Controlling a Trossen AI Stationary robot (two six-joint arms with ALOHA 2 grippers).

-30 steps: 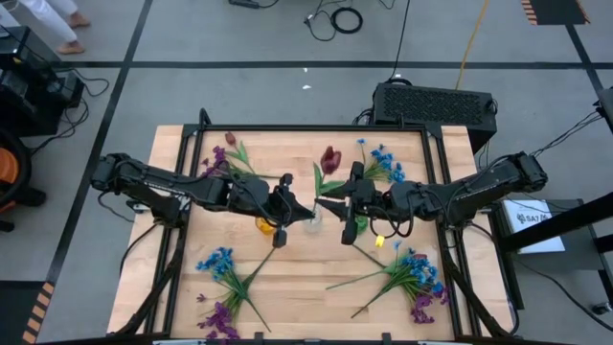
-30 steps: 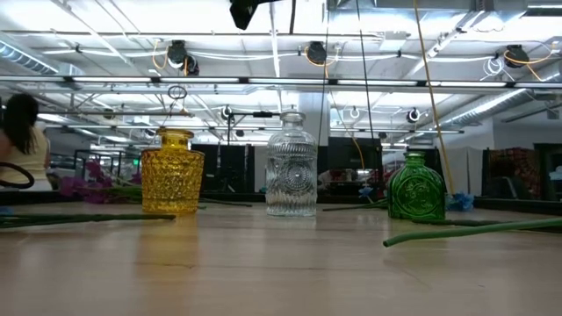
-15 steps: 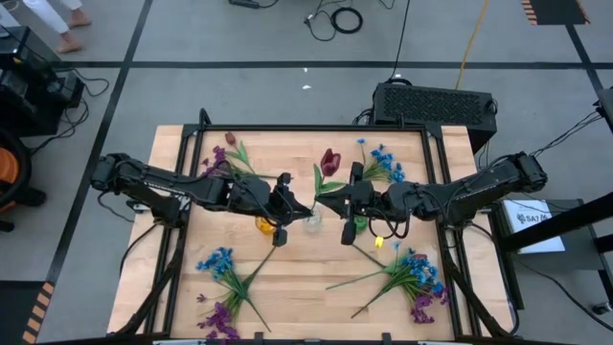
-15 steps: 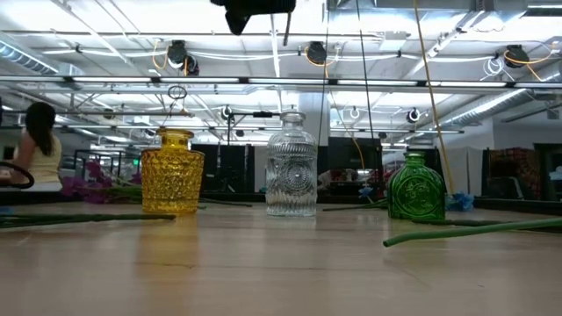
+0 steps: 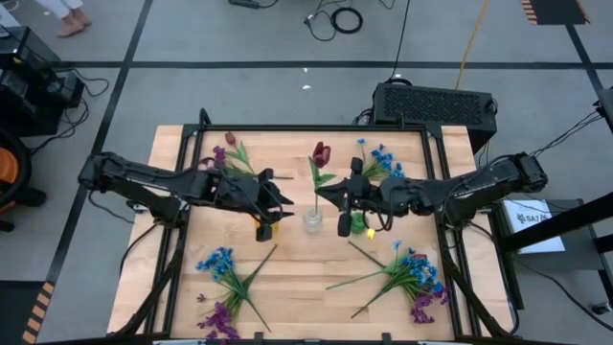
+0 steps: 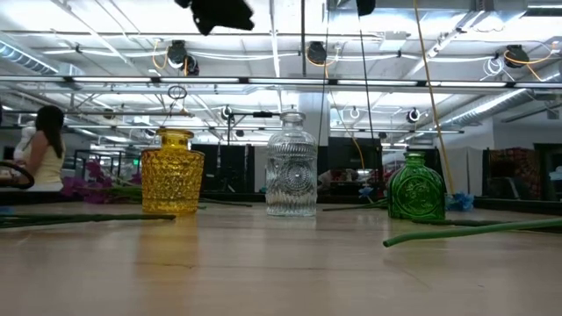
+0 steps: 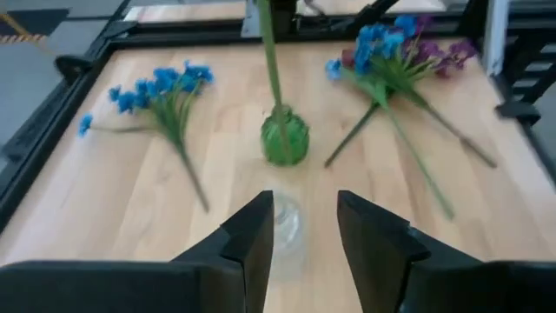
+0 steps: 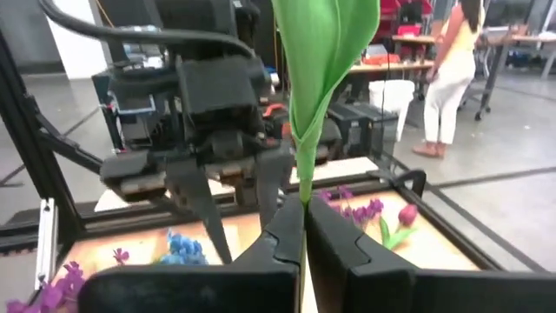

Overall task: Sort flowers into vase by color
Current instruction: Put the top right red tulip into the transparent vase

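Observation:
My right gripper [image 5: 323, 197] is shut on a dark red flower [image 5: 320, 151], holding it up over the middle of the table. Below stand three vases in a row: yellow [image 6: 172, 170], clear [image 6: 291, 165] and green [image 6: 416, 186]. My left gripper [image 7: 304, 230] hangs open just to the left of the stem, above and left of the clear vase [image 7: 285, 228], touching nothing. Blue [image 5: 216, 260] and purple [image 5: 220, 156] flowers lie flat on the table. My right gripper pinches the flower's green stem [image 8: 303, 196], at the foot of its leaf, between its two fingers. The fingers come level from the table's right and lie across the stem. The flower stands about upright, blossom on top, lifted clear of the table.
More sprigs lie around the table: blue ones at the far right [image 5: 383, 163] and a blue and purple bunch at the near right [image 5: 417, 273]. A purple sprig [image 5: 218, 316] lies at the near left. A loose stem [image 6: 474, 230] lies near the green vase. People stand beyond the table [image 6: 44, 149].
My left gripper has drawn back from the stem toward the table's left edge and stands open. The flower stays with my right gripper. Its blossom has swung a little toward the far edge and stands more upright.

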